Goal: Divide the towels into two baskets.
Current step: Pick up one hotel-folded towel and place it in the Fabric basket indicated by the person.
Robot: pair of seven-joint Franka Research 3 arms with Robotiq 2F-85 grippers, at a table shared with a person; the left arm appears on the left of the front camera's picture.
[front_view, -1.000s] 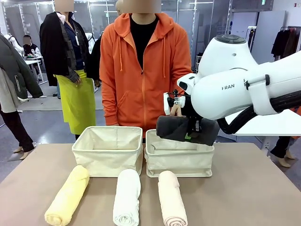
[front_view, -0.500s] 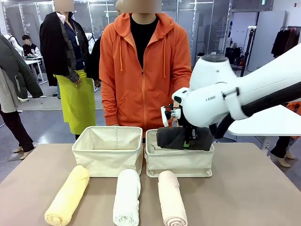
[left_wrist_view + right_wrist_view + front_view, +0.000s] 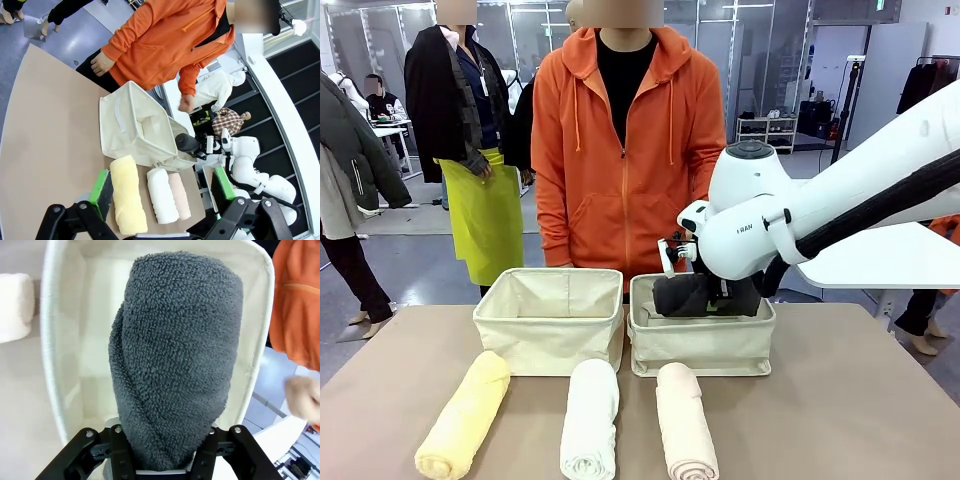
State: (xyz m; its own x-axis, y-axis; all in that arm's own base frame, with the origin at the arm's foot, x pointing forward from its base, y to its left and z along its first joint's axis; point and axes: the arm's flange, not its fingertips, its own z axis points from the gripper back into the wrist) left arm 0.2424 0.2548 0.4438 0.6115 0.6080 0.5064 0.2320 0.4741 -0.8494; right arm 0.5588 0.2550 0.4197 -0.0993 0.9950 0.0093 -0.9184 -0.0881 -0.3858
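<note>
The grey towel hangs rolled and level in the mouth of the right basket, its lower half already below the folded rim in the front view. Whether it touches the basket floor cannot be told. The right gripper has it clamped about the middle. In the right wrist view the two black fingers press tight into the terry cloth of the grey towel, with the cream wall of the right basket around it. The step in hand looks like placing the first towel. The next move calls for a little more lowering until the roll rests inside, then spreading the jaws and lifting straight up so the soft rim is not dragged along. The left basket stands just beside it and appears to hold nothing. In front of the baskets, on the table, the yellow towel, white towel and pink towel lie side by side, not yet sorted. The left gripper hovers above the table with its jaws spread wide and nothing between them. A person in an orange hoodie stands close behind the baskets.
</note>
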